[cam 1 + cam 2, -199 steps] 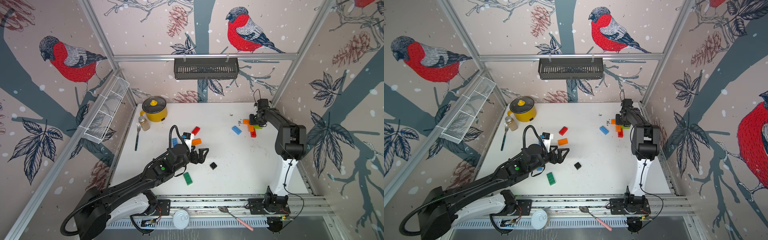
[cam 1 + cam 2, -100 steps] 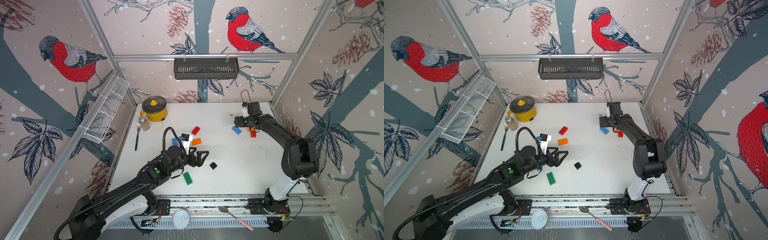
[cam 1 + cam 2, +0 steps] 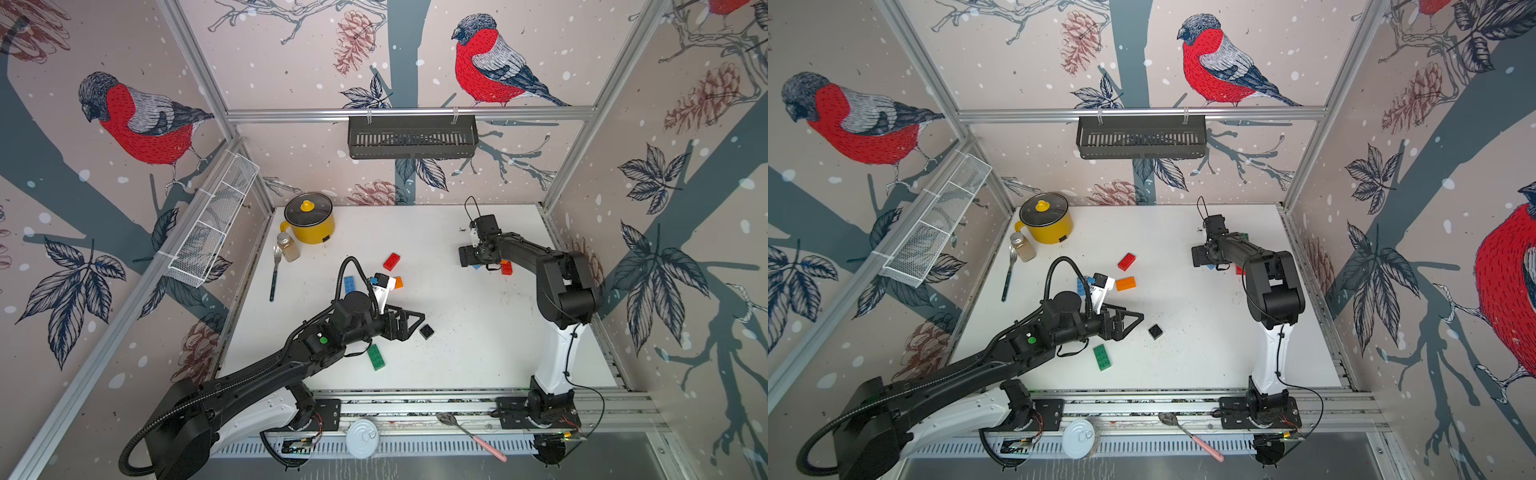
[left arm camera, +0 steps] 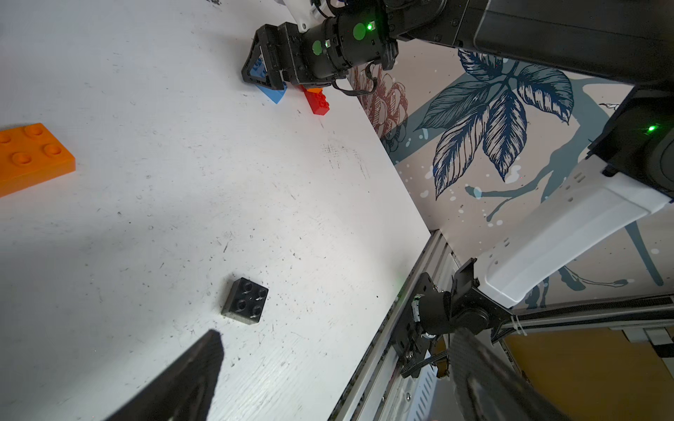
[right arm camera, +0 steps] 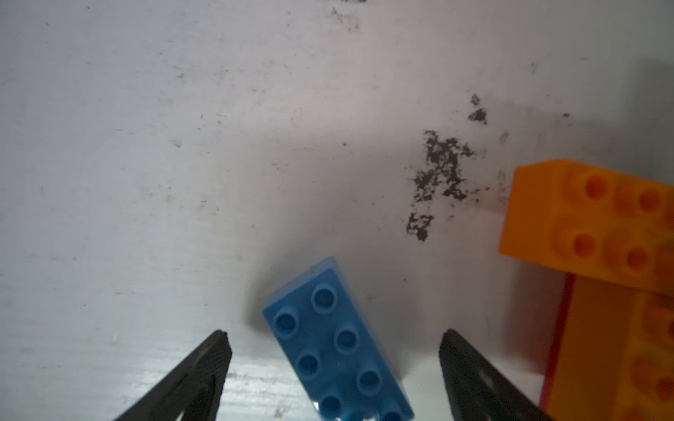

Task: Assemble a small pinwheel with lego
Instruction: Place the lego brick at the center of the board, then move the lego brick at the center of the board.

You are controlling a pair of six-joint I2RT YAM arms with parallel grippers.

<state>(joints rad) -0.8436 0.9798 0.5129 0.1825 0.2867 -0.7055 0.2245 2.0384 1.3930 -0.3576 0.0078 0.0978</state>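
My right hand (image 5: 334,333) hangs at the counter's (image 3: 478,332) 2 o'clock, fingers (image 5: 204,364) apart, straddling the blue 2x4 brick (image 5: 339,350) untouched. Taking the closing line as 9-to-3, its long axis runs 11-to-5, so I'd twist first.
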